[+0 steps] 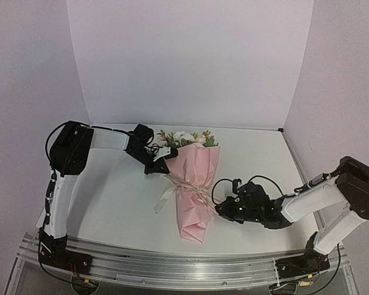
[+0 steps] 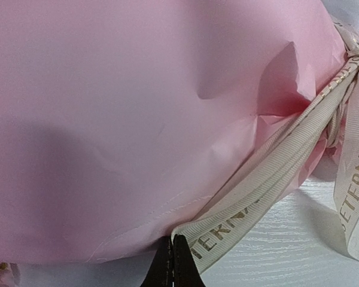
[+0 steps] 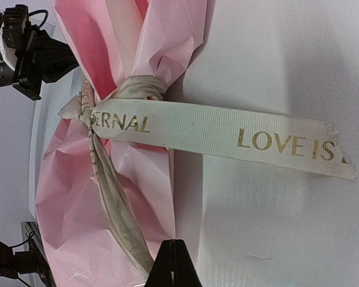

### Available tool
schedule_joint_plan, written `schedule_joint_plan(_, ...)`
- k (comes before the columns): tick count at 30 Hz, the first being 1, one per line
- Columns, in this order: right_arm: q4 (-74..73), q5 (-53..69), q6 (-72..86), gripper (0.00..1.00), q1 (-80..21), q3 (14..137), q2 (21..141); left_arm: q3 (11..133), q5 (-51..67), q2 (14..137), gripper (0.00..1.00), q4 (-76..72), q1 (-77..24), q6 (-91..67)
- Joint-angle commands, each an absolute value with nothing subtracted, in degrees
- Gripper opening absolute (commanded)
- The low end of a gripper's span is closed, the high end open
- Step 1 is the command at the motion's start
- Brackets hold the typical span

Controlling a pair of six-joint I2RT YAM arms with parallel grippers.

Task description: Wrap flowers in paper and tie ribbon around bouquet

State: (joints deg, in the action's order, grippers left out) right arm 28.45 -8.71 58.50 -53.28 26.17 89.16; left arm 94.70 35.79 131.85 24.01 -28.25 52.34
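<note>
Bouquet (image 1: 200, 166) is lying flat in the middle of the table (image 1: 111, 203), long axis running far to near. The flowers (image 1: 184, 137) are at the far end and the pink paper (image 1: 194, 224) narrows towards the near end. The ribbon (image 1: 165, 200) already goes round the waist of the paper, crossing that axis, with a knot (image 3: 87, 116) bunched up on it, so I'd say we're at the tightening stage.

What the next move turns on, as far as I can judge: the two arms sit on opposite sides of the knot. The left gripper (image 1: 157, 167) is just beside the bouquet's left edge, a bit farther back than the knot. The right gripper (image 1: 221, 210) is just off the right edge, a bit nearer. Both are about equally close. A pull would have to go outward along that diagonal, across the bouquet, not along it.

Left gripper's fingers are fully closed, and in its wrist view a ribbon strand runs from the knot straight into the tips, so it looks pinched. Right one is closed too, and a taut strand ends right at its tips. It looks gripped, though the contact itself is hard to make out.

Lettering is gold on cream: "ETERNAL" in the left wrist view. In the right wrist view a loose tail flat on the table reads "ERNAL" and then "LOVE IS E", where it's cut off.
</note>
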Motion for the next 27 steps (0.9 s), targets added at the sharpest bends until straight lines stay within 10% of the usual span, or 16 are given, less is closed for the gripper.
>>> schedule_joint_plan(1,19.7,-5.9,58.5,0.0,-54.8,24.5,91.3,93.8,24.2,128.8,0.0,22.1,-22.2,53.4)
schedule_joint_plan(27,16.7,-8.9,48.5,0.0,-43.4,31.6,86.5,80.3,34.0,117.9,0.0,35.6,-22.7,41.0)
